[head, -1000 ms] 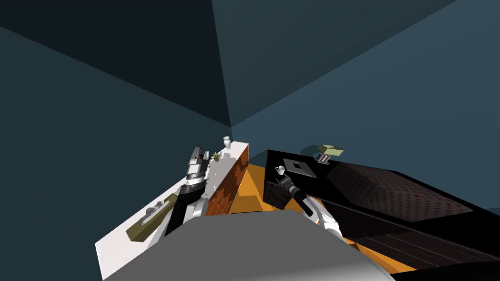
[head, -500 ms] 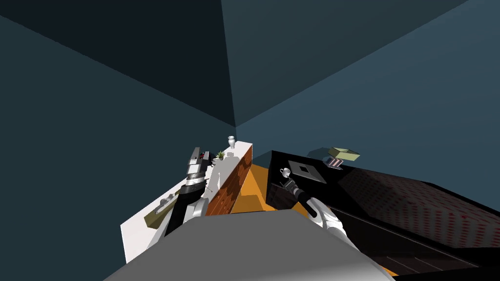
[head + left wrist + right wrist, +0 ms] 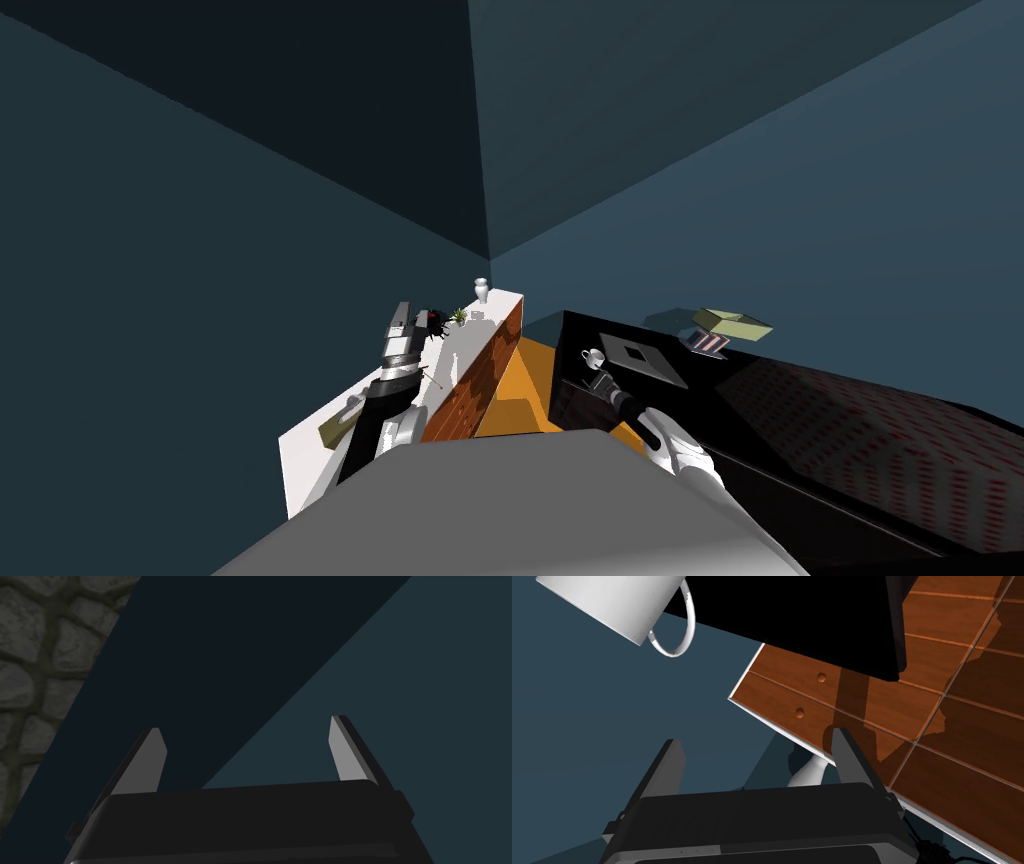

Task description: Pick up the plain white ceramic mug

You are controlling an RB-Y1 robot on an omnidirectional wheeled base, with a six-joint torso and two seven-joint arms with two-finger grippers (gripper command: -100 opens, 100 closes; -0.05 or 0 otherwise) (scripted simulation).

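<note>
Black tabletop [image 3: 575,335] holds a plain white, loop-handled mug [image 3: 617,601] near the right hand [image 3: 757,738], fingers spread apart.

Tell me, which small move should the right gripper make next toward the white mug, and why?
Probably swing the right gripper toward the mug before advancing: its fingers stand open, but the mug, on the black top, lies ahead and beyond one finger, not between them.
</note>
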